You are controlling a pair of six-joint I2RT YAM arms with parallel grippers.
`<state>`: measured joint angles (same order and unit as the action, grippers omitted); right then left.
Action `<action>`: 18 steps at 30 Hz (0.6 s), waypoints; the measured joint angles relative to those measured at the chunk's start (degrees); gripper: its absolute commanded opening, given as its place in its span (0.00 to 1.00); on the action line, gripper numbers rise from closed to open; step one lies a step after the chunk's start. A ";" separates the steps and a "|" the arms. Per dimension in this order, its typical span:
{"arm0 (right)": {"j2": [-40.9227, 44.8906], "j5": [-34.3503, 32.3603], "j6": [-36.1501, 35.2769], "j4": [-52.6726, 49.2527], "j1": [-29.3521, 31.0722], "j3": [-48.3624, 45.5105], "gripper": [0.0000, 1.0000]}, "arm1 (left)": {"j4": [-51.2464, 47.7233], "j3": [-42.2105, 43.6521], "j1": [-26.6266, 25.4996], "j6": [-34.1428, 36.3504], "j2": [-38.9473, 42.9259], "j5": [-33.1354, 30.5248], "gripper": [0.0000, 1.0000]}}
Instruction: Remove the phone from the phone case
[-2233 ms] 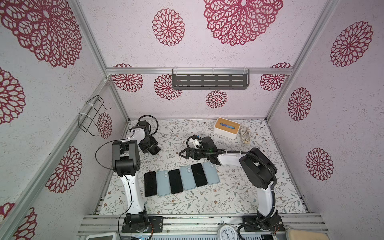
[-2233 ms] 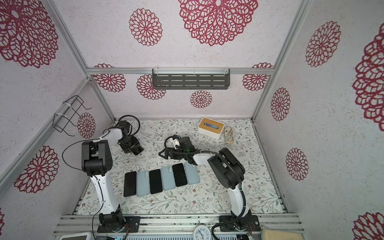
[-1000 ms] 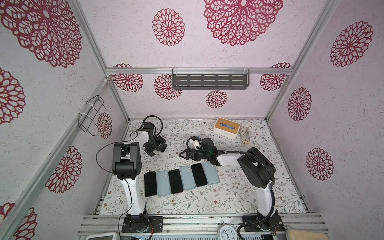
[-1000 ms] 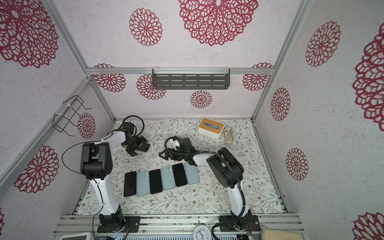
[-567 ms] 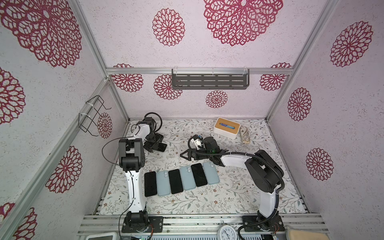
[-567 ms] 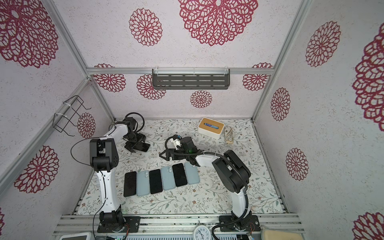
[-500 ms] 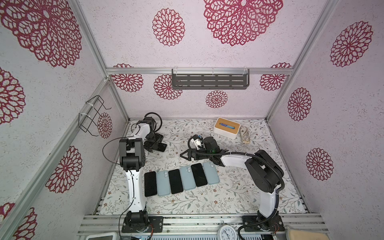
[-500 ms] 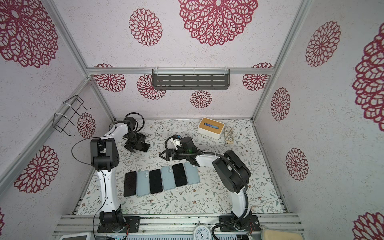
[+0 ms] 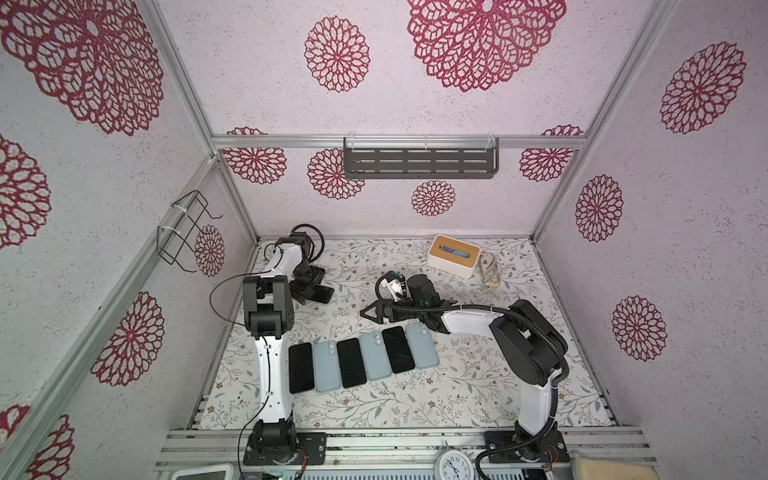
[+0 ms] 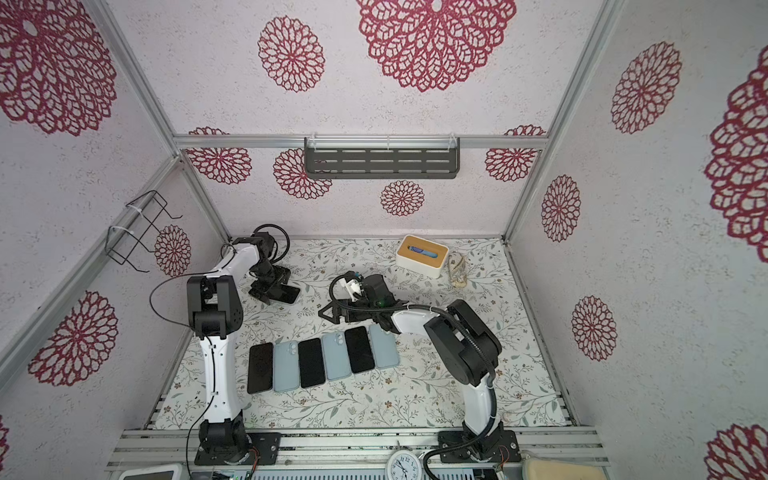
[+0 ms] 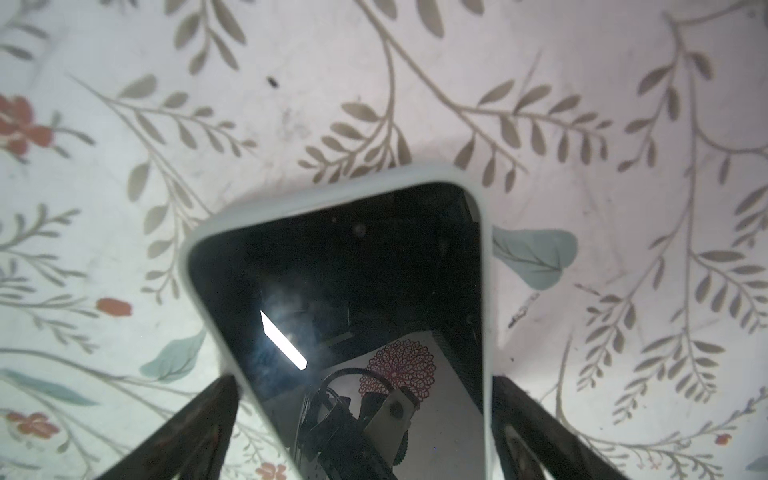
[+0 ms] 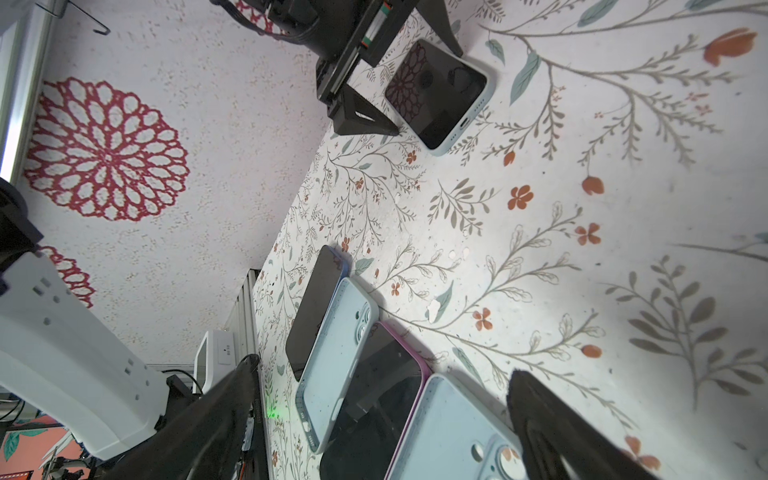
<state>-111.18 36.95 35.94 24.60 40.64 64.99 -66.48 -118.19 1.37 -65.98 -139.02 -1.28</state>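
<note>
A dark-screened phone (image 11: 353, 282) in a pale blue-grey phone case (image 11: 332, 185) lies flat on the floral table at the back left, in both top views (image 9: 322, 294) (image 10: 290, 294). My left gripper (image 11: 365, 380) (image 9: 313, 291) is open and low over it. One black finger stands at each long side of the case. In the right wrist view the cased phone (image 12: 436, 93) lies between those fingers. My right gripper (image 9: 376, 312) (image 12: 384, 368) is open and holds nothing. It hovers just behind a row of phones and cases.
The row near the table's middle alternates black phones (image 9: 351, 362) and light blue cases (image 9: 376, 356) lying back-up. A white box with a wooden lid (image 9: 454, 255) and a coiled cord (image 9: 490, 270) sit at the back right. A wire rack (image 9: 187, 232) hangs on the left wall.
The left arm's elbow swung right and back while its gripper shifted slightly back over the cased phone. The right arm's elbow shifted a little to the right. The left gripper opened wider; the right stayed open.
</note>
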 measured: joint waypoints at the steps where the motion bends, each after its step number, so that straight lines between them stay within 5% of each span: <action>1: 0.00 0.11 0.02 0.02 0.00 0.00 0.99 | -0.79 -0.74 -0.07 -0.39 -0.50 -0.79 0.98; 3: 0.00 0.42 0.02 0.07 0.00 0.00 0.99 | -1.92 -1.53 -0.20 -0.59 -1.01 -2.01 0.99; 10: 0.00 0.92 0.42 1.22 -0.04 0.00 0.99 | -0.59 0.85 -0.07 0.52 0.20 -2.21 0.73; 18: 0.00 0.92 1.60 2.29 -0.68 0.00 0.99 | 6.03 9.18 -0.15 4.22 5.09 -0.46 0.66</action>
<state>-111.18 37.87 37.54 26.89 39.97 64.99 -60.45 -109.01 1.21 -61.76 -133.93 -1.74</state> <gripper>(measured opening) 0.989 0.784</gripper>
